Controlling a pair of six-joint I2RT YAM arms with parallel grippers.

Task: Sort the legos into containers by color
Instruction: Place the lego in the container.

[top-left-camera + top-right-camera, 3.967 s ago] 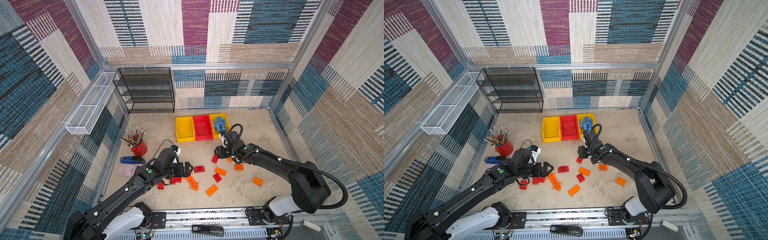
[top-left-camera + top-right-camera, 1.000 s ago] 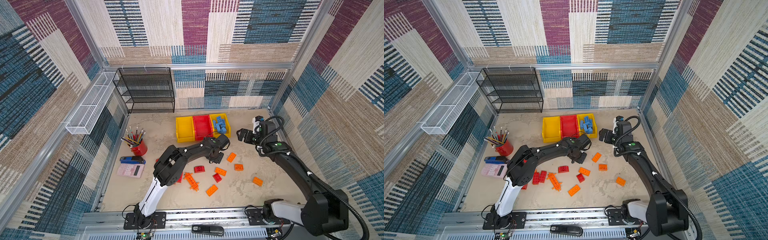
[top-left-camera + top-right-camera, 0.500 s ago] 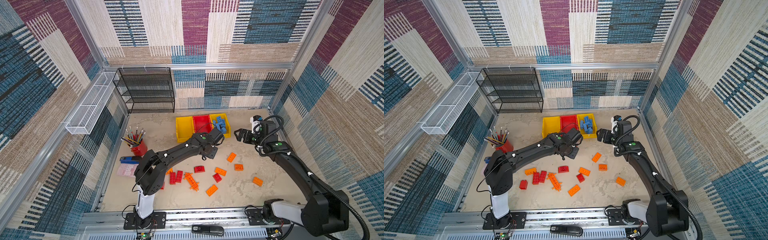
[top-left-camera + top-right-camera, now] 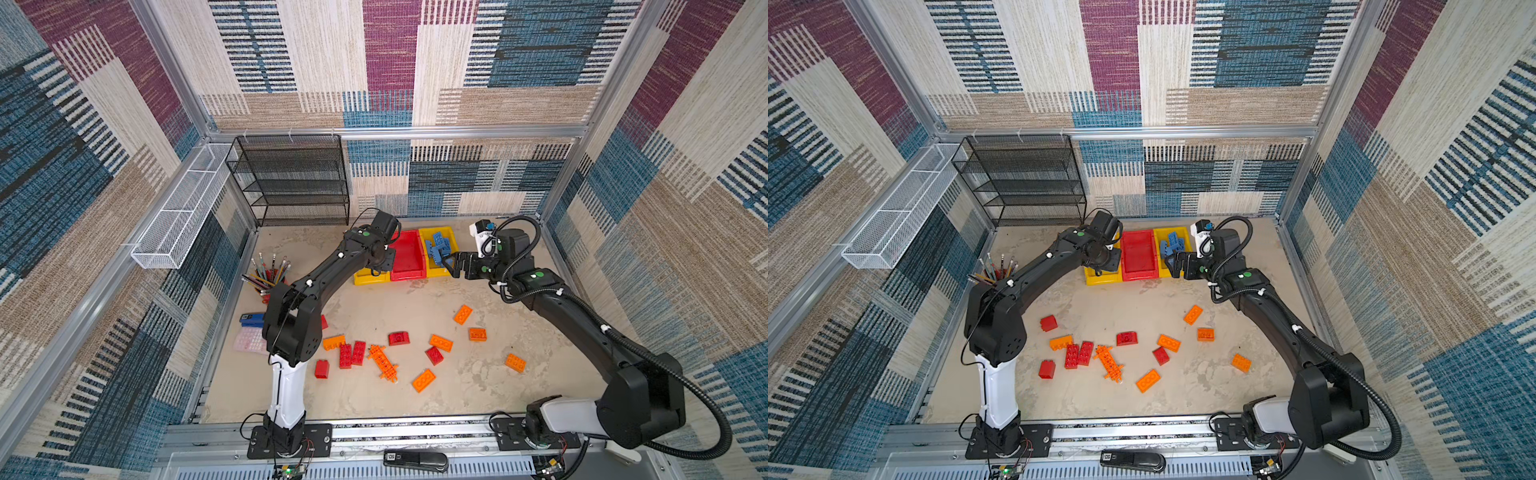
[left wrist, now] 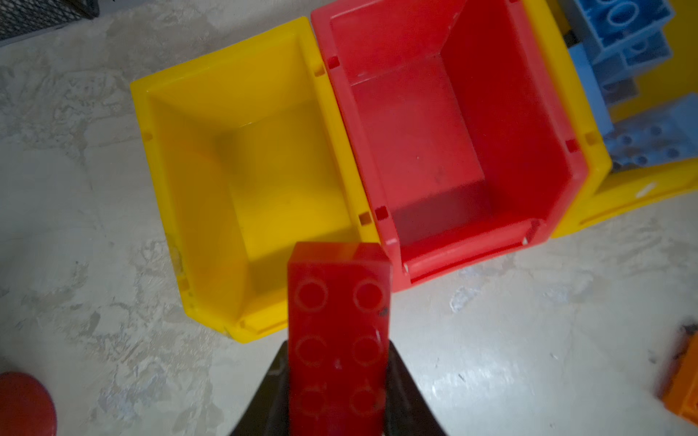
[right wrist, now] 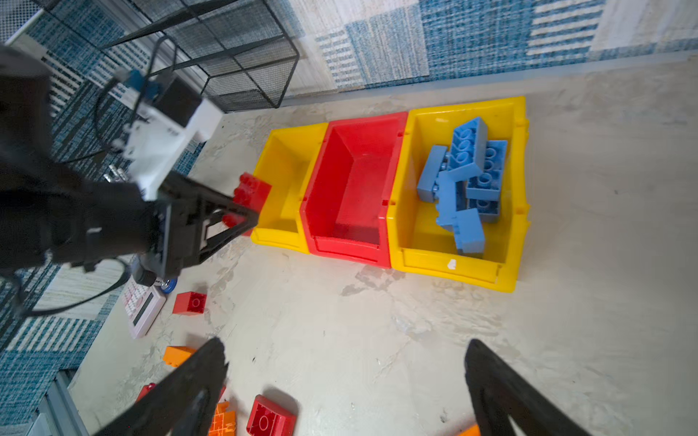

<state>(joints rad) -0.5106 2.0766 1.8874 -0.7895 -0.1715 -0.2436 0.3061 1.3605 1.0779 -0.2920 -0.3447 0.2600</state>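
Red brick (image 5: 338, 339) is in the air at the front of the empty yellow bin (image 5: 234, 94). In the left wrist view its nose pokes over that bin's front lip, close to the seam with the empty red bin (image 5: 510, 113). From the right wrist view it sits by the yellow bin's outer front corner, so I can't tell how far over the opening it is.

Here's the danger: let go now and the brick could clip the lip and tumble onto the table (image 4: 415, 299). The empty yellow bin looks like where it's headed. The overhang worries me too, since a knock against a bin wall could swivel the brick in the grip.

The left gripper (image 5: 338, 385) is clamped on the brick's long sides at the back end. The studs face the wrist camera, and most of the brick sticks out past the fingertips.

Further out, the blue bricks (image 6: 464, 177) are piled in the other yellow bin (image 6: 513, 188). The right gripper (image 6: 345, 389) hovers near that end of the row, jaws wide apart and empty. A sideways shift of the left arm could crowd the two arms.

Loose red and orange bricks (image 4: 440, 343) and the orange holed plate (image 4: 384, 362) lie scattered across the table, unsorted.
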